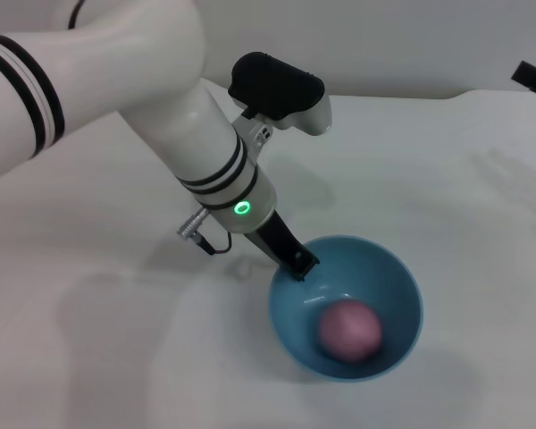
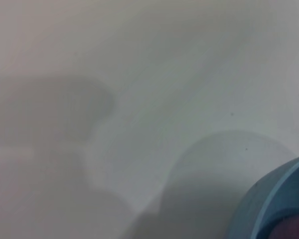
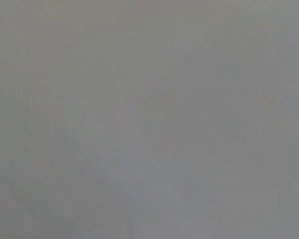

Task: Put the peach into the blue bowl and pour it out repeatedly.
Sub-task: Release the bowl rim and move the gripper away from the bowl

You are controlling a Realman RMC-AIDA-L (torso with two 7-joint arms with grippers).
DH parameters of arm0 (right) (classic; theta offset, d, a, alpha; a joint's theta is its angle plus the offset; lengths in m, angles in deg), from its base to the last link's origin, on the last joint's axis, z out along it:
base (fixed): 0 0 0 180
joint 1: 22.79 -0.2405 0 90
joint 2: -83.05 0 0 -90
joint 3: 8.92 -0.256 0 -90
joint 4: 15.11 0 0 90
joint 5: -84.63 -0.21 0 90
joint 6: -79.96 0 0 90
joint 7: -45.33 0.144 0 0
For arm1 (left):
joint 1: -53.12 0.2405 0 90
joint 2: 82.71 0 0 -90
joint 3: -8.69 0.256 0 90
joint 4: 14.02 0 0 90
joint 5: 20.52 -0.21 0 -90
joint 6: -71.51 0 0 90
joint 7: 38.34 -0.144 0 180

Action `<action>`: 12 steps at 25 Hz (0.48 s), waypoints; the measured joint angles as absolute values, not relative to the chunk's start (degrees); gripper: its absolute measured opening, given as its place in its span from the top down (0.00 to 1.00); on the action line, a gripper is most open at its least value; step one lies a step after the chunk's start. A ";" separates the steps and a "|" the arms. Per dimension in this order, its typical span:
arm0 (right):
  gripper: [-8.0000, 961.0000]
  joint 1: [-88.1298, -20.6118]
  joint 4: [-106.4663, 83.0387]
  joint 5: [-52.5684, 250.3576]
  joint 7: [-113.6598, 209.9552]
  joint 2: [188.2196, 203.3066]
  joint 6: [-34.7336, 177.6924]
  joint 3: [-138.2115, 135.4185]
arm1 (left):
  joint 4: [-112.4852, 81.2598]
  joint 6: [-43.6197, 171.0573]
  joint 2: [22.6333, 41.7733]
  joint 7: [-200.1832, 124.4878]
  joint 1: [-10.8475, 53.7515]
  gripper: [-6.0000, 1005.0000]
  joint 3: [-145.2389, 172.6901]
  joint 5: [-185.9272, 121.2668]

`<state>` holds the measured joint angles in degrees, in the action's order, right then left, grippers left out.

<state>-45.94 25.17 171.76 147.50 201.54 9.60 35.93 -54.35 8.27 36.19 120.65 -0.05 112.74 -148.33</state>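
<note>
The peach (image 1: 349,330) lies inside the blue bowl (image 1: 389,268), low against its near wall. The bowl rests near the table's front, right of centre. My left gripper (image 1: 297,263) reaches down from the upper left, and its black fingers clamp the bowl's far-left rim. In the left wrist view the blue bowl's rim (image 2: 269,199) fills one corner, with a sliver of the pink peach (image 2: 291,230) behind it. Only a black tip of my right gripper (image 1: 534,79) shows at the far right edge of the head view.
The white table (image 1: 447,161) stretches all round the bowl. The left arm's thick white forearm (image 1: 205,152) crosses the upper left of the head view. The right wrist view shows only plain grey surface.
</note>
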 joint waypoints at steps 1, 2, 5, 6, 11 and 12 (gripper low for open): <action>0.41 -45.78 25.12 171.15 147.47 201.56 9.48 35.90 | -54.35 8.27 36.19 120.65 -0.05 0.95 112.74 -148.33; 0.41 -45.64 25.07 170.76 147.47 201.56 9.46 35.87 | -54.28 8.81 36.19 121.06 -0.04 0.95 113.22 -148.26; 0.41 -45.72 24.98 170.43 147.46 201.56 9.44 35.79 | -54.27 9.43 36.12 121.48 0.13 0.95 113.51 -148.13; 0.41 -45.81 24.97 170.42 147.45 201.56 9.43 35.79 | -54.27 9.45 36.10 121.49 0.15 0.94 113.53 -148.12; 0.42 -46.45 24.92 170.40 147.43 201.65 9.42 35.76 | -54.27 9.74 35.96 121.14 0.29 0.90 113.76 -148.45; 0.42 -46.56 24.91 170.40 147.43 201.65 9.43 35.75 | -54.34 10.08 35.91 120.92 0.30 0.85 114.26 -148.53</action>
<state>-46.56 24.91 170.40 147.43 201.65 9.43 35.75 -54.34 10.08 35.91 120.92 0.30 114.26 -148.53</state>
